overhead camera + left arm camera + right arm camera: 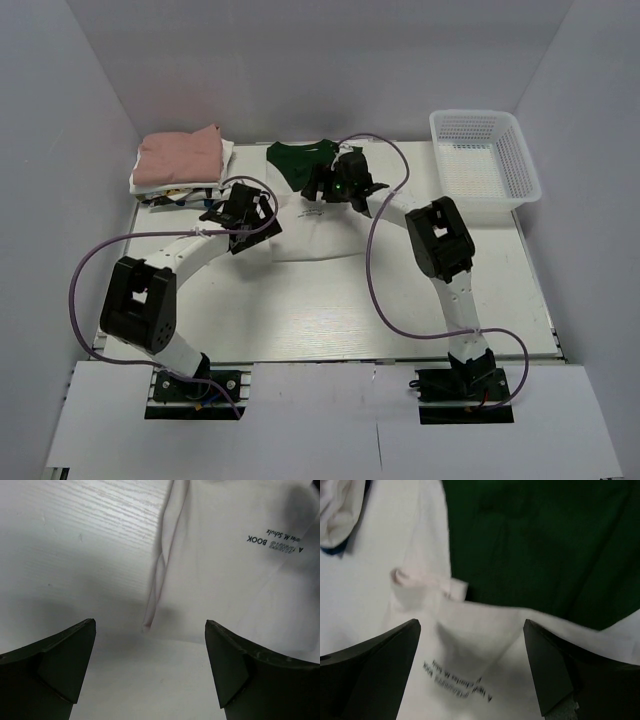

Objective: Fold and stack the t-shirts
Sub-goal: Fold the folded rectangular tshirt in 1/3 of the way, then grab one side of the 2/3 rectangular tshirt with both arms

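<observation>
Sprawling across the upper middle of the white table (330,320) in the overhead view, a cream-white t-shirt (320,240) is lying mostly flat, a dark green part at its far end and dark printed lettering showing in both wrist views. A white mesh basket (523,170) is sitting at the upper right of the frame, well apart from the shirt. At the upper left, a stack of folded t-shirts (180,155) is resting on the table, a dusty pink one lying on top of white ones. The left gripper (250,215) is hanging over the shirt's left edge, its jaws standing wide apart and gripping nothing; in its wrist view a creased edge of the cloth is running down between the two dark fingers (60,665). The right gripper (340,185) is hanging over the line where cream cloth is meeting green, its jaws likewise spread and empty, with a small crumpled fold lying just above its fingertips in the frame.
</observation>
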Robot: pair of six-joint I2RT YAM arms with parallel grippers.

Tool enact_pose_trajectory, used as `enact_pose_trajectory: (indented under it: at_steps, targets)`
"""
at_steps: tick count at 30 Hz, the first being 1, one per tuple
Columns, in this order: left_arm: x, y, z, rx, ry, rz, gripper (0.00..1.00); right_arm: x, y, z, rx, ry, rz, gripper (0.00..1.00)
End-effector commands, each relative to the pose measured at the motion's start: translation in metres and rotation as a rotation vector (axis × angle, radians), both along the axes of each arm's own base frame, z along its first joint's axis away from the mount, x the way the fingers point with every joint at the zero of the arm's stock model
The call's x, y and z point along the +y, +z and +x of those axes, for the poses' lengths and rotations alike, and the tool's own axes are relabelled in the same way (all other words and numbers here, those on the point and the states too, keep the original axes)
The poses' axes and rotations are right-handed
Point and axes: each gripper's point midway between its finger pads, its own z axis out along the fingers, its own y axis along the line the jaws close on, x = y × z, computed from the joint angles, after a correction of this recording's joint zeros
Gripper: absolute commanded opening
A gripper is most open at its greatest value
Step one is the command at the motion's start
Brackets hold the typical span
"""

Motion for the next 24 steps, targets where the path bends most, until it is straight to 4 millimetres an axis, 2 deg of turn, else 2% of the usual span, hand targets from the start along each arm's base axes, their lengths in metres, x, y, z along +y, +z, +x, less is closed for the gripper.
enact_pose_trajectory:
  at_steps: [1,4,5,6,7,8,9,10,11,12,13,14,15,16,17,18,19,20,23,24]
  targets:
    - [0.001,0.019,-0.007,-0.036,0.001,-0.020,1.00,-0.008,0.054,0.055,-0.110,-0.132,0.077,0.90]
    - [0.003,0.016,-0.012,-0.030,-0.013,-0.006,1.00,-0.026,0.051,0.050,-0.096,-0.156,0.034,0.90]
    - [0.001,0.017,-0.010,-0.041,-0.029,-0.009,1.00,-0.032,0.077,0.039,-0.142,-0.153,0.047,0.90]
    - [-0.001,0.018,-0.009,-0.047,-0.036,-0.020,1.00,-0.041,0.059,0.025,-0.114,-0.153,0.018,0.90]
    - [-0.006,0.017,-0.011,-0.043,-0.065,-0.033,1.00,-0.044,0.085,0.018,-0.161,-0.152,0.046,0.90]
    - [-0.009,0.016,-0.007,-0.055,-0.081,-0.040,1.00,-0.049,0.088,0.012,-0.175,-0.150,0.051,0.90]
    - [-0.011,0.011,-0.006,-0.047,-0.094,-0.038,1.00,-0.063,0.085,-0.014,-0.156,-0.148,0.037,0.90]
    - [-0.018,0.007,-0.010,-0.030,-0.119,-0.052,1.00,-0.068,0.083,-0.021,-0.150,-0.151,0.029,0.90]
    - [-0.020,0.001,-0.011,-0.019,-0.134,-0.052,1.00,-0.078,0.063,-0.038,-0.106,-0.150,-0.001,0.90]
    - [-0.022,-0.006,-0.010,-0.005,-0.141,-0.056,1.00,-0.090,0.069,-0.052,-0.104,-0.165,-0.006,0.90]
    - [-0.028,-0.011,-0.013,0.015,-0.161,-0.077,1.00,-0.099,0.064,-0.058,-0.082,-0.178,-0.026,0.90]
    - [-0.031,-0.013,-0.011,0.015,-0.171,-0.090,1.00,-0.108,0.046,-0.073,-0.038,-0.183,-0.059,0.90]
    - [-0.035,-0.015,-0.010,0.015,-0.181,-0.103,1.00,-0.117,0.057,-0.079,-0.058,-0.205,-0.061,0.90]
    - [-0.038,-0.025,-0.014,0.045,-0.195,-0.115,1.00,-0.127,0.033,-0.096,-0.003,-0.205,-0.100,0.90]
    - [-0.039,-0.024,-0.012,0.032,-0.196,-0.119,0.98,-0.131,0.035,-0.102,-0.003,-0.205,-0.103,0.90]
    - [-0.039,-0.033,-0.017,0.060,-0.202,-0.121,0.93,-0.138,0.022,-0.115,0.033,-0.200,-0.126,0.90]
    - [-0.040,-0.036,-0.015,0.062,-0.202,-0.120,0.91,-0.139,0.022,-0.118,0.031,-0.190,-0.132,0.90]
    - [-0.040,-0.039,-0.019,0.073,-0.209,-0.127,0.90,-0.142,0.011,-0.123,0.062,-0.183,-0.151,0.90]
    - [-0.039,-0.048,-0.020,0.092,-0.208,-0.135,0.77,-0.142,-0.003,-0.135,0.117,-0.147,-0.173,0.90]
    - [-0.039,-0.052,-0.021,0.101,-0.207,-0.132,0.70,-0.138,-0.007,-0.138,0.135,-0.120,-0.164,0.90]
